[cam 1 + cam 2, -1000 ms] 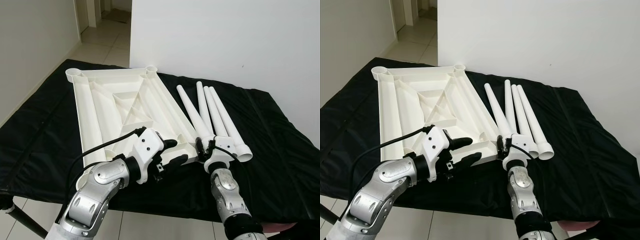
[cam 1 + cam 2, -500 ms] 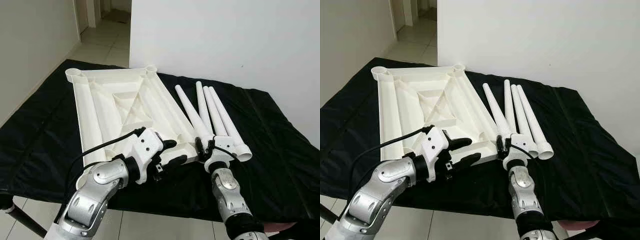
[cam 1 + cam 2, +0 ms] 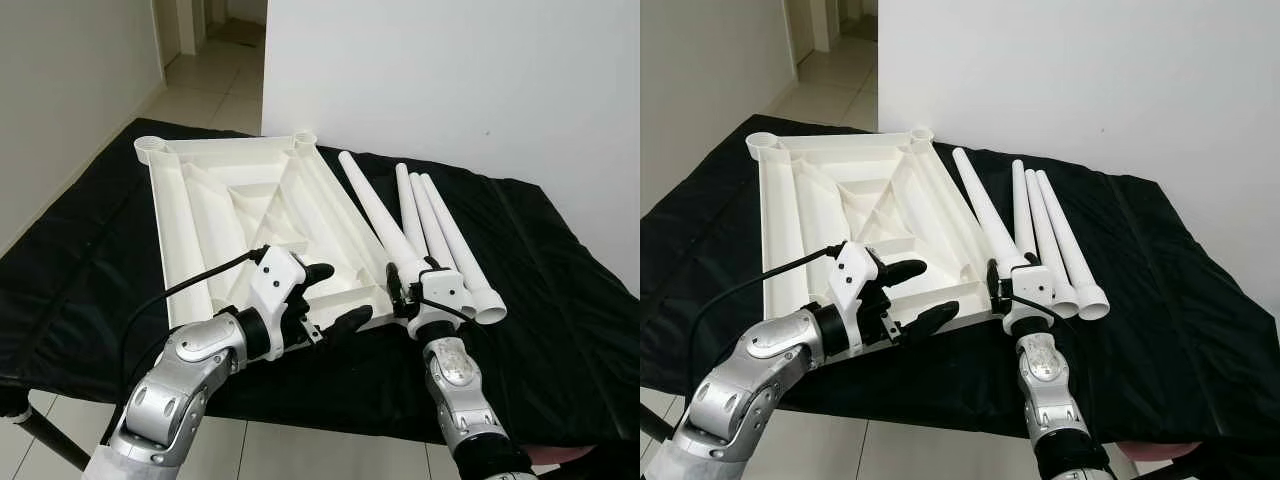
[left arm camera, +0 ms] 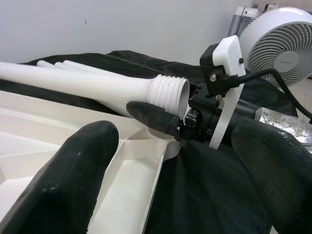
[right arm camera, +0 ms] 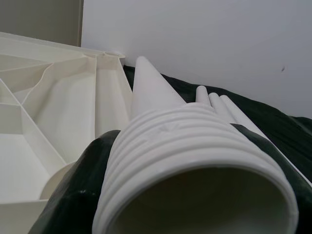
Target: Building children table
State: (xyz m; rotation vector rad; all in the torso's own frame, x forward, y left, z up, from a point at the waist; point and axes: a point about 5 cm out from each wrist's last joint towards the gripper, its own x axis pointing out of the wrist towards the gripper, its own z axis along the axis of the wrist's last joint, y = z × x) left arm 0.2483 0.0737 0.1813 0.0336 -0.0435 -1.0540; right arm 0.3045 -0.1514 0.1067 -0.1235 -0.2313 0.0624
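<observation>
Your right gripper's fingers [image 5: 73, 195] clamp the threaded end of a leg [image 5: 195, 161]. To its left lies the tabletop [image 5: 48, 112]; three more legs [image 5: 219, 102] lie farther right on the black cloth [image 5: 287, 136].

White wall [image 3: 450, 70], tiled hallway floor [image 3: 215, 75], white fan [image 4: 280, 41]

Both eye views look down from the head over the black mattress [image 3: 560, 300], while only the right wrist view sits close against the threaded leg [image 4: 122, 87].
</observation>
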